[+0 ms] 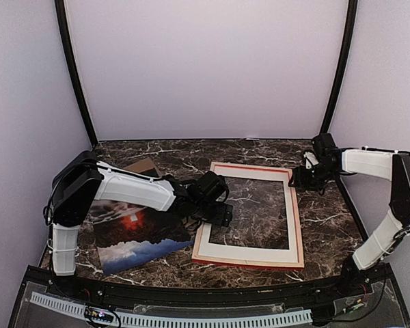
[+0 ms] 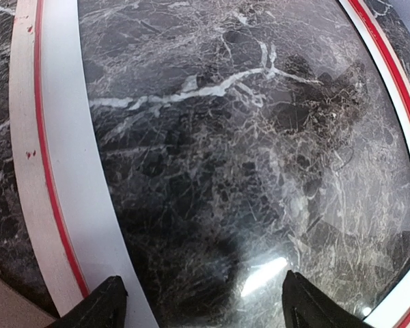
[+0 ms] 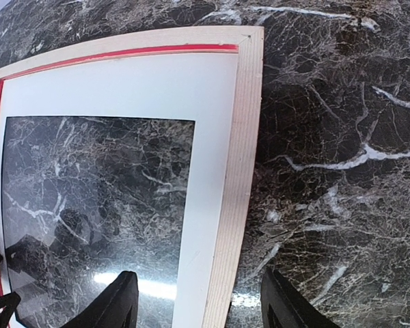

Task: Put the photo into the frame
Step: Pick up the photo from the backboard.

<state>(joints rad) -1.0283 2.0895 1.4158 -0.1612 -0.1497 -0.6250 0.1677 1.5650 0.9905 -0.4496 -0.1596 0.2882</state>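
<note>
Frame (image 1: 298,225) lies flat on the dark marble table (image 1: 328,219), centre-right, pale unpainted side up, with a thin red line along the inner lip and a red edge showing at its near rail. White mat border (image 1: 249,251) sits inside the frame; marble pattern is visible through its window, with a bright glare spot in both wrist views, as on a clear pane. Photo (image 1: 140,239) lies flat on the table at near left, picture side up, red-orange glow toward its far end and blue-white water toward the near end; its far part is hidden under the left forearm. Photo is outside the frame, just beside the frame's left rail; cannot tell whether the two touch. Brown backing board (image 1: 143,166) lies behind the left arm, a corner showing. Left gripper (image 1: 215,213) is over the frame's left side, fingers (image 2: 99,307) spread wide, one over the mat strip and the other over the window, nothing between them; contact with the surface cannot be judged. Right gripper (image 1: 306,176) is at the frame's far right corner, fingers (image 3: 119,304) moderately apart and straddling the right rail, one over the mat and window side, one over bare marble; pads are not pressed to the wood, nothing gripped.
</note>
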